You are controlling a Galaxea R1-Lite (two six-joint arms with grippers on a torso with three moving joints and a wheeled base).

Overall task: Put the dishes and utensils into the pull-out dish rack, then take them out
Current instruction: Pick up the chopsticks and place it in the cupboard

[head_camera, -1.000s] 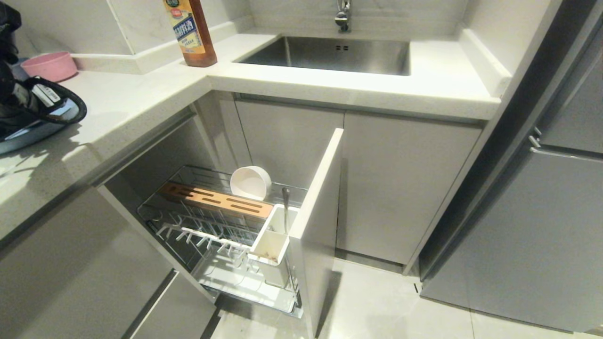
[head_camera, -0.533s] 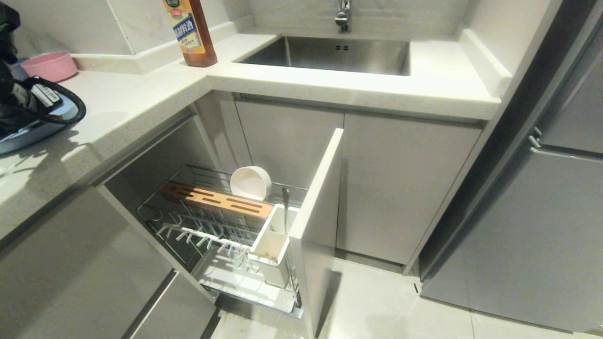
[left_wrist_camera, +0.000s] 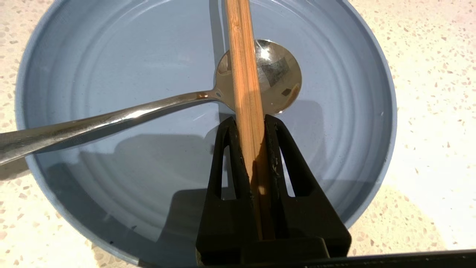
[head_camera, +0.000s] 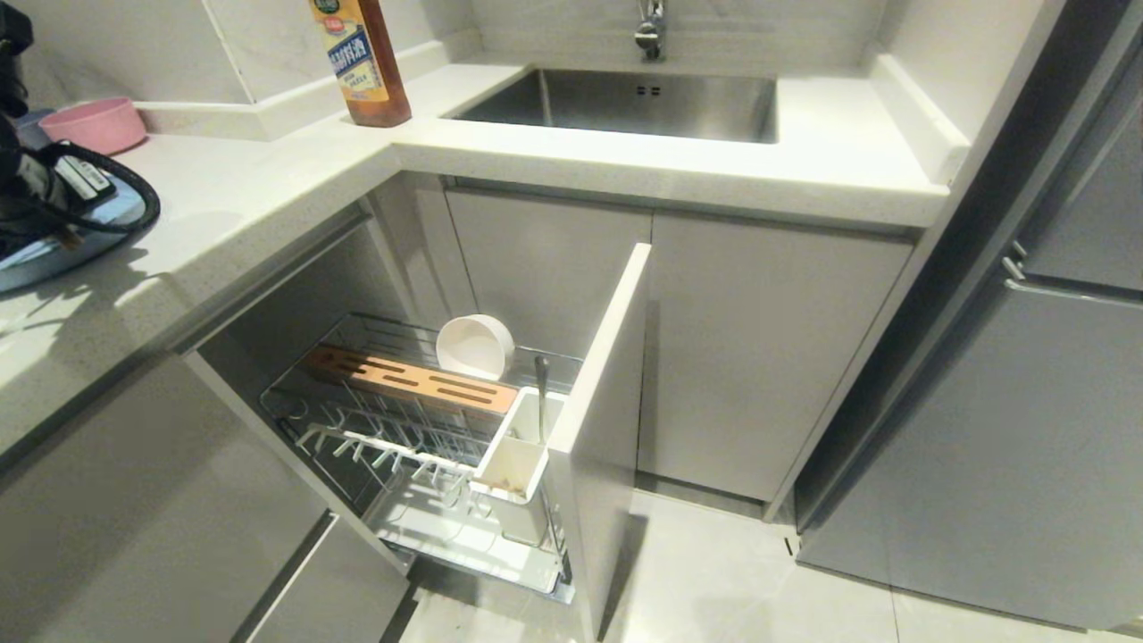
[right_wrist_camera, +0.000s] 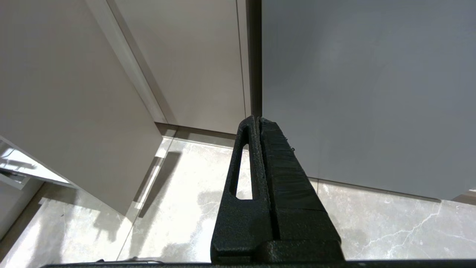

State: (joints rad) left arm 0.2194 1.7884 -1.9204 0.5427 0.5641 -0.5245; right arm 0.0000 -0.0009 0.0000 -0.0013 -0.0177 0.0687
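My left gripper [left_wrist_camera: 247,121] is shut on a pair of pale wooden chopsticks [left_wrist_camera: 241,67] held over the light-blue plate [left_wrist_camera: 93,56] on the counter. A steel spoon [left_wrist_camera: 111,121] lies in that plate, its bowl under the chopsticks. In the head view the left arm [head_camera: 36,192] sits at the far left over the plate's edge [head_camera: 36,263]. The pull-out dish rack [head_camera: 295,393] stands open, with the cream bowl [head_camera: 475,346] on its side at the back and a steel handle [head_camera: 541,393] upright in the white utensil cup [head_camera: 513,460]. My right gripper [right_wrist_camera: 258,119] is shut and empty, above the floor.
A wooden slotted block [head_camera: 411,379] crosses the rack; its grey front panel [head_camera: 607,375] juts into the aisle. A pink bowl [head_camera: 94,123] and a sauce bottle [head_camera: 362,62] stand on the counter, beside the sink [head_camera: 625,103]. A grey fridge [head_camera: 1027,402] stands to the right.
The black cable loop on my left wrist has drawn slightly to the left. The rack and its contents have not moved.
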